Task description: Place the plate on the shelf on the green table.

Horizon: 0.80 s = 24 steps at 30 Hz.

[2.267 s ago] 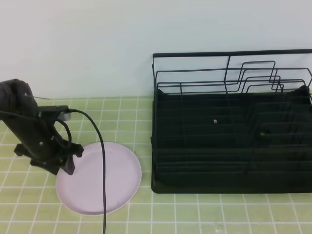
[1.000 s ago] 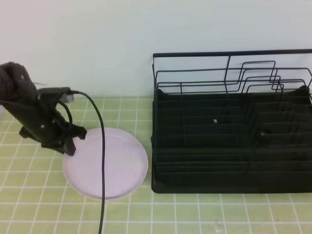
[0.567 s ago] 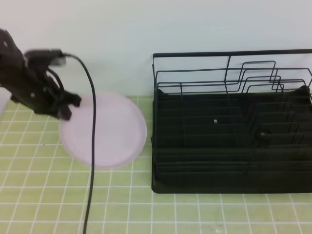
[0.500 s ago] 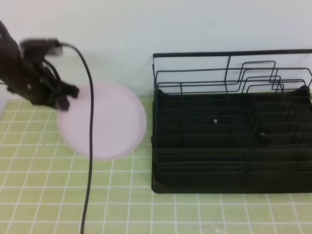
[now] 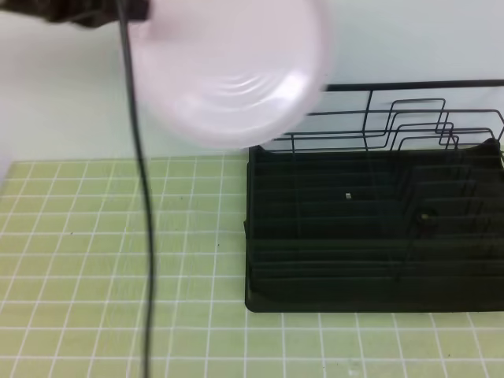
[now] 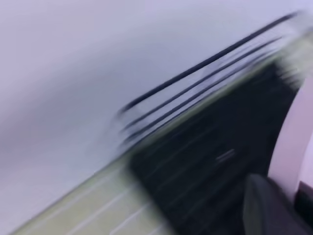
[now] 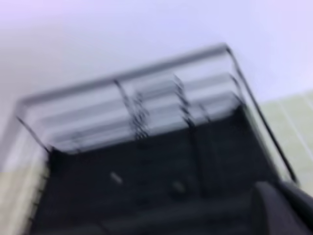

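The pale pink plate [image 5: 236, 71] hangs high in the air, blurred by motion, its right edge in front of the top left corner of the black wire shelf [image 5: 376, 228]. My left gripper [image 5: 135, 11] is at the top left edge of the exterior view, shut on the plate's left rim. In the left wrist view the plate's rim [image 6: 293, 142] runs past a dark finger [image 6: 264, 208], with the shelf [image 6: 205, 166] below. The right wrist view shows the shelf [image 7: 146, 191] blurred and one dark finger [image 7: 276, 210]; whether that gripper is open does not show.
The green table [image 5: 118, 260] of small square tiles lies left of and in front of the shelf. A black cable [image 5: 142, 236] hangs from the left arm down across the tiles. A pale wall stands behind.
The left gripper lifted the plate off the tiles and swung it up and to the right toward the shelf. The shelf has not moved.
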Each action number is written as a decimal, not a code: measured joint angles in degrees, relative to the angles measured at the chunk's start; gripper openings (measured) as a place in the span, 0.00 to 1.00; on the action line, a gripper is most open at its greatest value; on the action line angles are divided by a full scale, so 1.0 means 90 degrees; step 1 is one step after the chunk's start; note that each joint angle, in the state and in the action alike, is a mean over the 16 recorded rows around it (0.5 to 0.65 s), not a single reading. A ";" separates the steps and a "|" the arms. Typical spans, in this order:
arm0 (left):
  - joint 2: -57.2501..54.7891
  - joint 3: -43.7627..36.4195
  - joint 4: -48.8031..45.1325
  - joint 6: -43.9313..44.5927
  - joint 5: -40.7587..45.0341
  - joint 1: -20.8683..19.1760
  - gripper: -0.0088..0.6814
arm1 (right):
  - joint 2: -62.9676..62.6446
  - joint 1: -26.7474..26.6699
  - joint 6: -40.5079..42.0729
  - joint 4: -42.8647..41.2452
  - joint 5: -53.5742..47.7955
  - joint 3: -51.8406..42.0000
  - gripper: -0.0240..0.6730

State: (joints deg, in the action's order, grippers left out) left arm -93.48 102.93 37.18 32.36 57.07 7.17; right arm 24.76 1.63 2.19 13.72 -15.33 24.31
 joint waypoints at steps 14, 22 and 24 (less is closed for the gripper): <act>0.0185 0.0055 0.1545 0.0890 -0.1196 0.2045 0.02 | 0.0078 0.0000 0.4170 0.4849 -0.0722 0.1285 0.26; 0.0118 0.0055 0.1577 0.0890 -0.1812 0.2983 0.02 | 0.0307 0.0000 0.5223 0.6277 -0.0765 0.1346 0.61; 0.0099 0.0055 0.1608 0.0887 -0.1874 0.3117 0.02 | 0.0397 0.0000 0.5266 0.6450 -0.0774 0.1346 0.67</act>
State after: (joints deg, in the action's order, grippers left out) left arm -92.58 103.43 51.66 40.35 40.21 35.23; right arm 28.33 1.63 49.59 71.78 -22.30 36.43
